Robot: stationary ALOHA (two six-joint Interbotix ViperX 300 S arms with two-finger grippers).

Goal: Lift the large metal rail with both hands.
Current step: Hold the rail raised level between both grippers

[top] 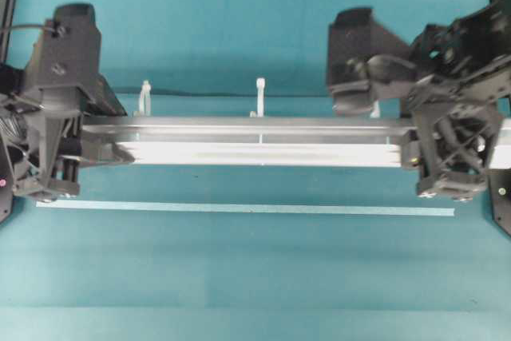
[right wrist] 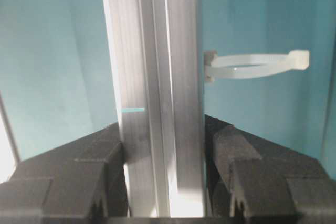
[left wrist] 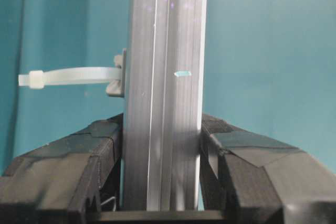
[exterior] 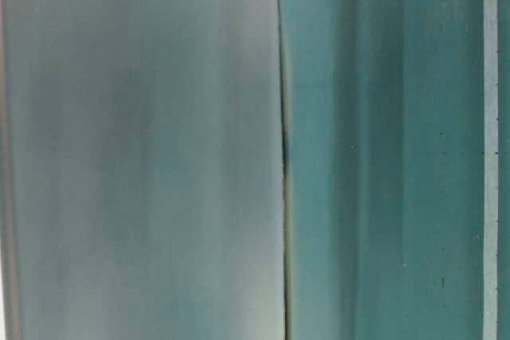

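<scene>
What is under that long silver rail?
Only teal tabletop shows beneath the metal rail; a thin pale strip lies beside it, not under. The tabletop directly below is bare.

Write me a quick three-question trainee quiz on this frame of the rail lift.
1. True or false: both grippers are shut on the rail.
2. What lies flat on the table, apart from the rail? A) pale strip B) screwdriver C) cloth
3. What sticks out from the rail's side?

Key: 1 true, the left gripper and right gripper clamp opposite ends. 2 A, the strip. 3 White cable ties.
</scene>
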